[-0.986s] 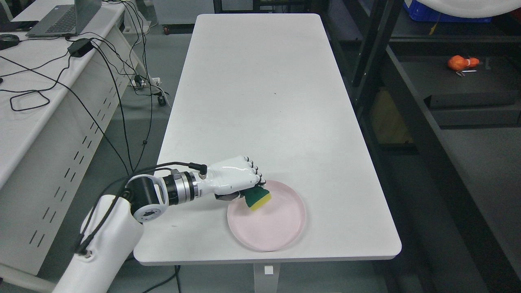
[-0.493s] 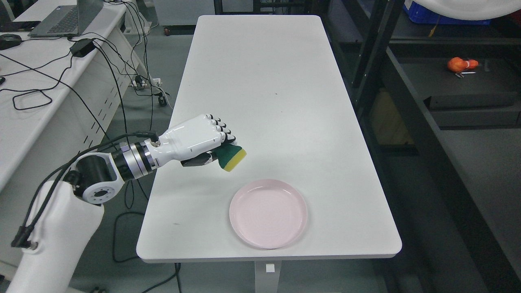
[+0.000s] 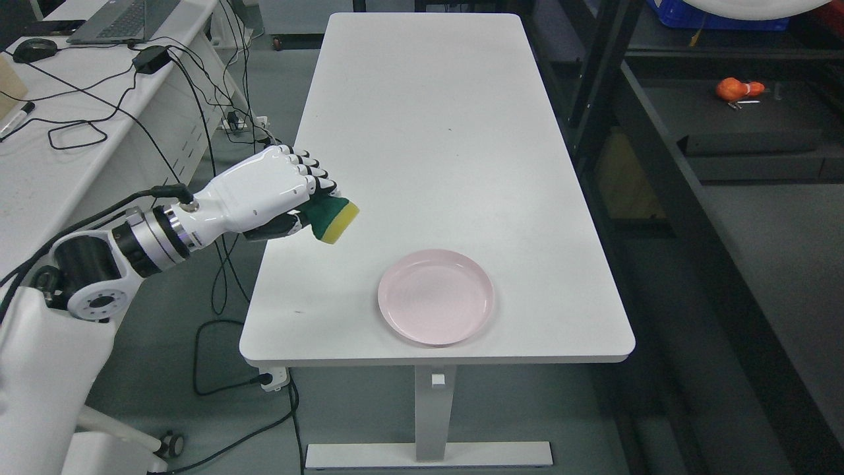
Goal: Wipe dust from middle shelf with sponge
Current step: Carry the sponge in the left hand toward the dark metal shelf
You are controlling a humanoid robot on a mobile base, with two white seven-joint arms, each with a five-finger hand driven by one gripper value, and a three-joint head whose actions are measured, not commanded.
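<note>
One hand in use: my left hand (image 3: 264, 191), fingers (image 3: 310, 175) curled shut around the sponge (image 3: 335, 219), carried in the air above the left edge of the tabletop (image 3: 428, 132), touching nothing below. My right hand does not show.

Item, sponge: green scouring layer on the side nearer my palm, yellow foam facing out and down. Judged light, soft and springy; it should squash under a firm squeeze and is not fragile. About half of it sticks out past my fingers, so the hold is on its rear end; a grip across the green backing would leave the most foam free for wiping. Slipping looks unlikely, since foam is grippy.

Item, pink plate (image 3: 436, 305): shallow, round, resting near the front edge of the tabletop, well apart from the sponge. Contents: nothing visible.

Item, dark shelving unit (image 3: 666, 171): stands beside the right edge of the tabletop. One shelf holds an orange object (image 3: 733, 88), too small to identify. Which level counts as the middle shelf I cannot tell; the sponge is far from all of them.
</note>
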